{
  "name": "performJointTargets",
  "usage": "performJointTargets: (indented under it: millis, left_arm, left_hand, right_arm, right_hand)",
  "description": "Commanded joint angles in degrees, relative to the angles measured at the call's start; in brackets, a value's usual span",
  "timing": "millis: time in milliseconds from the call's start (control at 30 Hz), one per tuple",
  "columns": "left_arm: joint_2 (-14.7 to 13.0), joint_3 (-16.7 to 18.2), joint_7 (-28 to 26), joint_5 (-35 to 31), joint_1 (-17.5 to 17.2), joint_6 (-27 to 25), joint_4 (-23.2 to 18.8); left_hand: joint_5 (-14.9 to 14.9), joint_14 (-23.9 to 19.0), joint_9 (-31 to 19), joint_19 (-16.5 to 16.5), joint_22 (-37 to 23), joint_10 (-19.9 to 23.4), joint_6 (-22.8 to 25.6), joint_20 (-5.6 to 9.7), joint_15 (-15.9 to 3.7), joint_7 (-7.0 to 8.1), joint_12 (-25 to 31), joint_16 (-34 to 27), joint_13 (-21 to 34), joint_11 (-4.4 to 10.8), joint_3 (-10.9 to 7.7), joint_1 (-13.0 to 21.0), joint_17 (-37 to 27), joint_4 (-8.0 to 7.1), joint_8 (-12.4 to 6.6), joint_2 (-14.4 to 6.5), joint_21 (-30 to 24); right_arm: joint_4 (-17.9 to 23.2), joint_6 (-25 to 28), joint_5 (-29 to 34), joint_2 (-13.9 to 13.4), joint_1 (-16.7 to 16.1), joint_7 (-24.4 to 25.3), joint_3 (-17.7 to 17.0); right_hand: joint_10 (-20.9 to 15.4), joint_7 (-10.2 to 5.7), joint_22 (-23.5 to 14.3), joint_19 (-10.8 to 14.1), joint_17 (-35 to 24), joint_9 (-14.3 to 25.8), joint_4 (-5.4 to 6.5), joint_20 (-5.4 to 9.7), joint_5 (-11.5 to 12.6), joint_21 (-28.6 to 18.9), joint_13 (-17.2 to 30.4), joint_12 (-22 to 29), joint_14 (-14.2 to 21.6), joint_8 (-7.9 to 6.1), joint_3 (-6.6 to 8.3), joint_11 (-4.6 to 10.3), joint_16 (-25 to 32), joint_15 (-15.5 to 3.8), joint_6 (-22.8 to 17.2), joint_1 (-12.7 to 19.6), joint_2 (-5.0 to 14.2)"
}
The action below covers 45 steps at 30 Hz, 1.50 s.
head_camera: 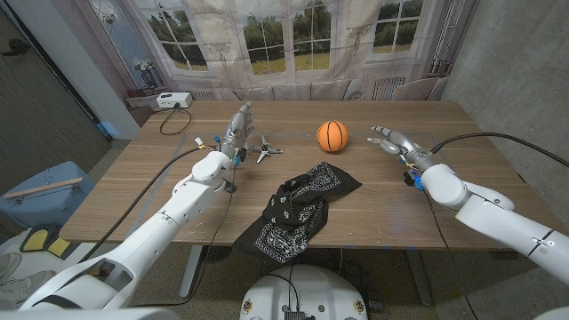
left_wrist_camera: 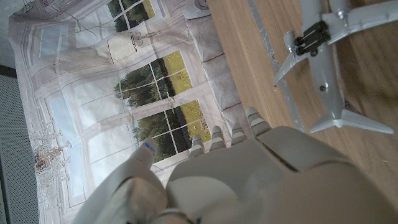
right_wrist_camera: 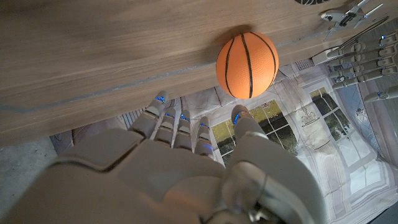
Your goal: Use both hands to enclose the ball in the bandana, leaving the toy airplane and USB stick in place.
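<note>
Table point(head_camera: 373, 213) bears ball point(head_camera: 332, 135), bandana point(head_camera: 298, 211), airplane point(head_camera: 264, 150)

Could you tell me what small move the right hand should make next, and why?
Probably reach the right hand toward the ball to grasp it: the hand is open beside it, and the ball sits on bare table behind the crumpled bandana, not on the cloth.
</note>
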State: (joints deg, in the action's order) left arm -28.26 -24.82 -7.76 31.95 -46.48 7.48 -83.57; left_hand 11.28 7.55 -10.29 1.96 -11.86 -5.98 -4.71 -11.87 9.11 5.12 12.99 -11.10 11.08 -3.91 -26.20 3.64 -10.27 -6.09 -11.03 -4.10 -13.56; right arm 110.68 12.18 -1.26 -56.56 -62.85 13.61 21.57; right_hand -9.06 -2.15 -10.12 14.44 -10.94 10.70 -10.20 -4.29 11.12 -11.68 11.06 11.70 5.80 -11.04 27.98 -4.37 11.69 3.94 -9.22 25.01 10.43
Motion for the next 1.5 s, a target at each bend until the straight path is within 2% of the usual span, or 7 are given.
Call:
performJointTargets:
  millis: [33,167,600,1067,1267,1500]
  left_arm:
    - [0.0,-0.05,-0.47,-0.43,-0.95,0.72,-1.33]
    - [-0.12,0.05,-0.75,-0.56,-1.42,0.92,-1.92]
    - [-0.58,0.42,-1.2,-0.68,-2.28,1.01,-3.37]
    - [-0.66,0.51,-1.02,-0.31,-2.36,0.64,-3.85]
    - [-0.57,0.38,-1.05,-0.33,-2.21,0.41,-3.82]
    - [-0.24,0.15,-0.86,-0.4,-1.83,0.53,-3.24]
  left_hand:
    - [0.33,-0.36,-0.05,0.07,-0.24,0.34,0.64,-0.28,-0.16,0.04,-0.02,0.14,0.21,0.11,0.23,-0.49,-0.21,0.06,0.01,-0.19,-0.29]
    - [0.35,-0.36,-0.05,0.09,-0.24,0.35,0.7,-0.29,-0.23,0.05,-0.06,0.16,0.21,0.12,0.28,-0.54,-0.21,0.03,0.02,-0.15,-0.28]
    - [0.39,-0.41,-0.05,-0.01,-0.24,0.5,0.83,-0.32,-0.32,0.1,-0.05,0.18,0.21,0.13,0.36,-0.6,-0.21,0.0,0.03,-0.08,-0.32]
    - [0.44,-0.38,-0.05,-0.05,-0.24,0.56,0.96,-0.33,-0.34,0.0,-0.09,0.22,0.21,0.02,0.46,-0.69,-0.22,-0.07,0.04,-0.03,-0.34]
    - [0.46,-0.4,-0.05,-0.08,-0.24,0.56,0.99,-0.33,-0.37,0.08,-0.11,0.22,0.22,-0.01,0.51,-0.73,-0.22,-0.1,0.05,-0.01,-0.35]
    - [0.49,-0.4,-0.05,-0.09,-0.24,0.55,1.01,-0.33,-0.48,-0.01,-0.14,0.23,0.21,0.05,0.56,-0.78,-0.23,-0.14,0.07,0.03,-0.35]
  right_arm:
    - [5.27,5.15,4.04,-2.86,0.51,-2.68,2.15]
    - [6.7,6.17,5.9,-3.62,0.81,-3.39,2.89]
    - [10.08,7.85,12.05,-4.94,2.27,-6.39,5.49]
    - [11.02,8.63,17.85,-4.66,5.83,-12.69,9.01]
    - [11.11,8.27,19.72,-4.29,6.98,-15.02,10.03]
    - [10.99,8.11,22.62,-3.67,8.6,-17.62,11.42]
  right_hand:
    - [-0.25,-0.19,-0.15,0.32,0.06,0.19,-0.28,0.38,0.66,-0.4,0.34,0.23,0.33,-0.51,2.25,0.66,0.25,-0.6,-0.43,3.31,0.51]
    - [-0.1,-0.14,-0.13,0.39,0.1,0.2,-0.45,0.48,0.77,-0.37,0.35,0.11,0.28,-0.43,3.36,1.05,0.14,-0.73,-0.23,5.29,0.31]
    - [-0.06,0.0,-0.09,0.68,0.19,0.23,-0.63,0.23,0.34,-0.39,0.35,0.02,0.44,-0.35,4.3,1.27,0.06,-0.86,0.14,7.86,-0.58]
    - [-0.62,-0.24,-0.07,1.55,0.24,0.26,-0.63,-0.18,-0.34,-0.57,0.36,0.12,1.55,-0.92,5.12,1.76,0.32,-1.08,-1.44,11.13,-1.36]
    - [-0.64,-0.18,-0.08,2.06,0.23,0.28,-0.63,-0.47,-0.48,-0.69,0.38,0.07,2.57,-0.94,5.28,1.89,0.63,-1.6,-1.68,12.35,-1.72]
    - [-2.4,-0.2,-0.08,2.54,0.17,0.3,-0.66,-0.29,-0.52,-0.71,0.42,0.62,3.75,-1.29,5.57,2.0,0.9,-2.5,-3.02,14.69,-2.14]
